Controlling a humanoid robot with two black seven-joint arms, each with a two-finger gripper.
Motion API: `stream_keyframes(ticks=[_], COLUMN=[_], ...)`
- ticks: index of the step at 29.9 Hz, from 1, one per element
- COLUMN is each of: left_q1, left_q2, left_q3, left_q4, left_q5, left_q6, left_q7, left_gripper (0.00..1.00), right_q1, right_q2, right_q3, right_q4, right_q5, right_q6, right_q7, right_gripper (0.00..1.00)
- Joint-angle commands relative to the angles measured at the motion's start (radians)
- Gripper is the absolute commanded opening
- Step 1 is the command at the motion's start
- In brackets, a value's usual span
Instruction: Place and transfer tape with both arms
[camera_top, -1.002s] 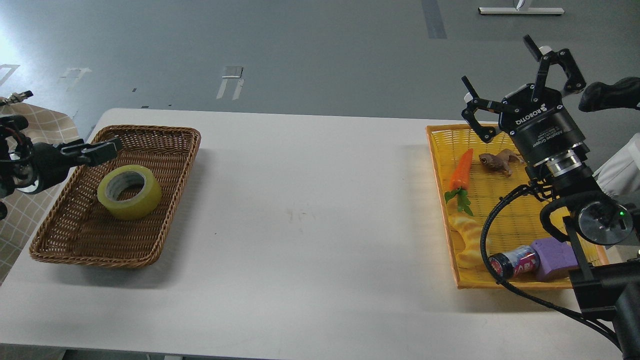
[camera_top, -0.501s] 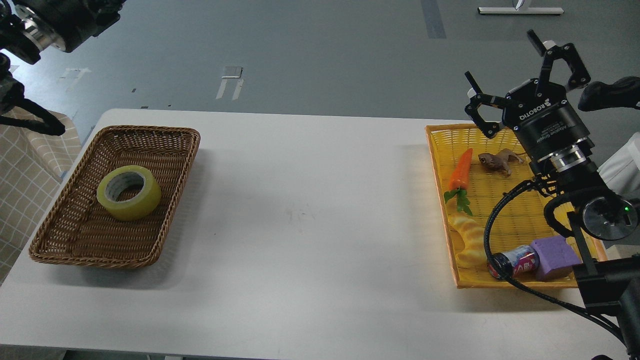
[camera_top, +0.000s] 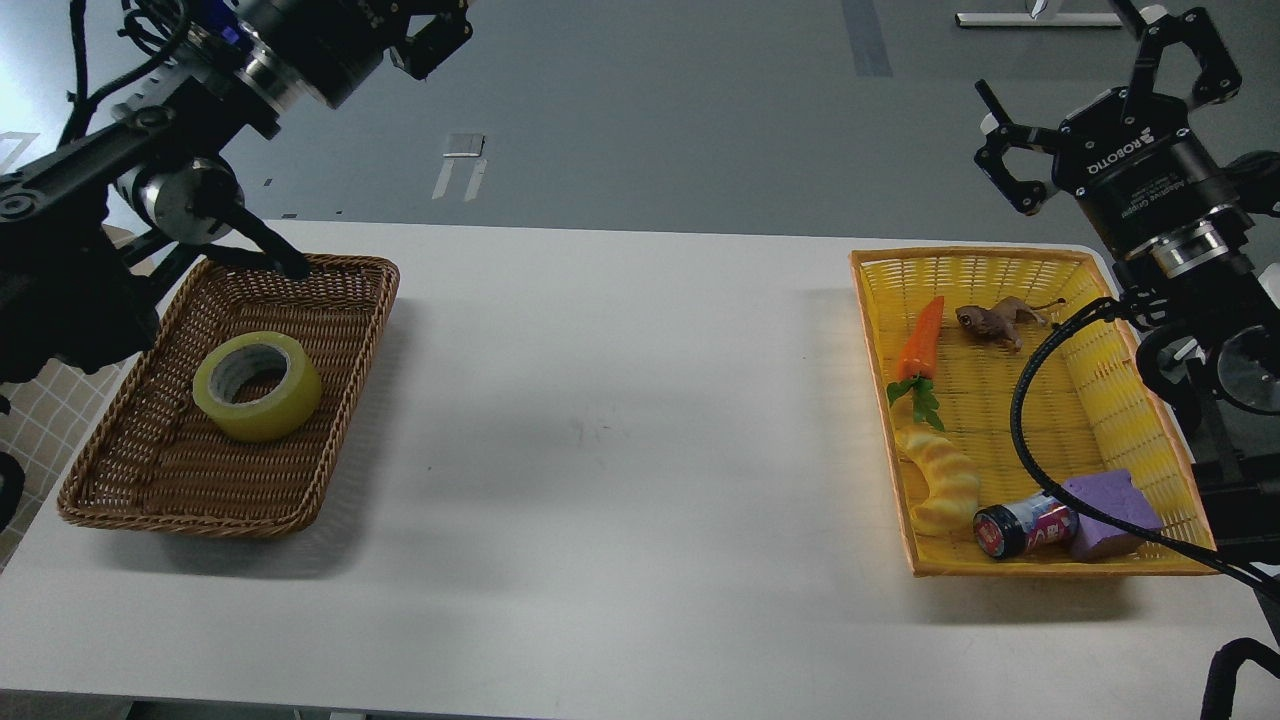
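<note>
The tape (camera_top: 258, 386) is a fat yellow roll with a grey ring inside and a round hole in the middle. It lies flat in the brown basket (camera_top: 330, 440) on the left side of the counter (camera_top: 620, 420). Nothing touches it.

The counter is white and smooth. A yellow basket (camera_top: 1110, 400) sits on its right side. In it are a carrot (camera_top: 920, 340), a small brown toy animal (camera_top: 995, 322), a yellow toy bread (camera_top: 940, 485), a little can (camera_top: 1025, 528) and a purple block (camera_top: 1110, 512). The can lies just beside the block.

The left gripper (camera_top: 430, 35) is up high at the top of the view, behind the brown basket. Part of it is cut off, so one cannot tell if it is open. The right gripper (camera_top: 1100, 90) is up high behind the yellow basket. Its fingers are spread wide and hold nothing.

Behind the counter the floor (camera_top: 650, 120) is grey, with a few pale marks on it.
</note>
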Motion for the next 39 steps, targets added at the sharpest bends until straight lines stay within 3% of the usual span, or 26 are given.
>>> stream_keyframes(ticks=[1, 12, 26, 39], left_q1=[0.057, 0.204, 0.234, 0.235], left_q2=[-0.055, -0.153, -0.142, -0.107], left_q3=[-0.038, -0.116, -0.121, -0.173], left_q4=[-0.019, -0.025, -0.027, -0.073], left_q5=[-0.001, -0.001, -0.001, -0.001], left_q6=[0.0, -0.011, -0.039, -0.039], left_q7=[0.0, 0.0, 0.0, 0.0], left_gripper=[0.98, 0.98, 0.98, 0.98], right_q1=[0.028, 0.12, 0.131, 0.105], right_q2=[0.0, 0.054, 0.186, 0.199], right_q3=[-0.018, -0.078, -0.144, -0.141], right_q4=[-0.03, -0.145, -0.175, -0.143], right_q5=[-0.002, -0.006, -0.012, -0.009], right_q6=[0.0, 0.0, 0.0, 0.0], right_q7=[0.0, 0.0, 0.0, 0.006], right_gripper=[1.0, 1.0, 1.0, 1.0])
